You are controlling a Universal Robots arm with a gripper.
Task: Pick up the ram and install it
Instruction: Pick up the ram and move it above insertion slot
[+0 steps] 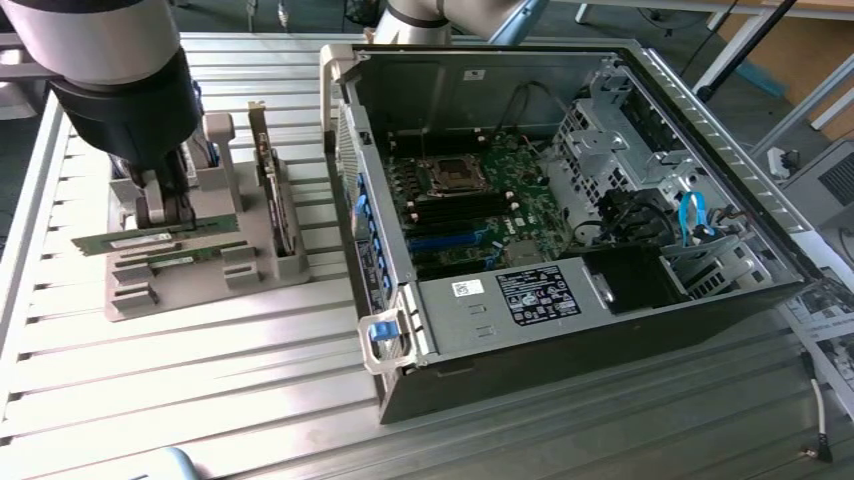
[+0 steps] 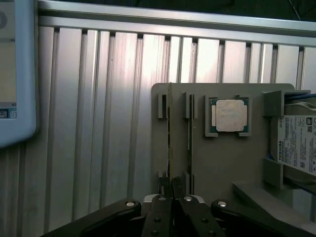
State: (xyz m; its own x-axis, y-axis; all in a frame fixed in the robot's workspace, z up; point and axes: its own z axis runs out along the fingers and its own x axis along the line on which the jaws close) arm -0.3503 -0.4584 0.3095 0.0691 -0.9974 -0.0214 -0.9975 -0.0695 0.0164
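Gripper (image 1: pixel 166 220) pinching thin green ram stick (image 1: pixel 123 241), over grey slotted plastic holder (image 1: pixel 200 285), exterior view's left of open black metal computer case (image 1: pixel 601 310).

The Universal Robots arm (image 1: pixel 114 60) stands close to vertical at the exterior view's left, its thick grey and black wrist pointing straight down. Below it the gripper (image 1: pixel 171 215) hangs low, aimed downward. In the wrist view its black linkage bars spread to either side, and the jaws are drawn narrowly together, pinching the thin edge of the ram (image 2: pixel 169 143).
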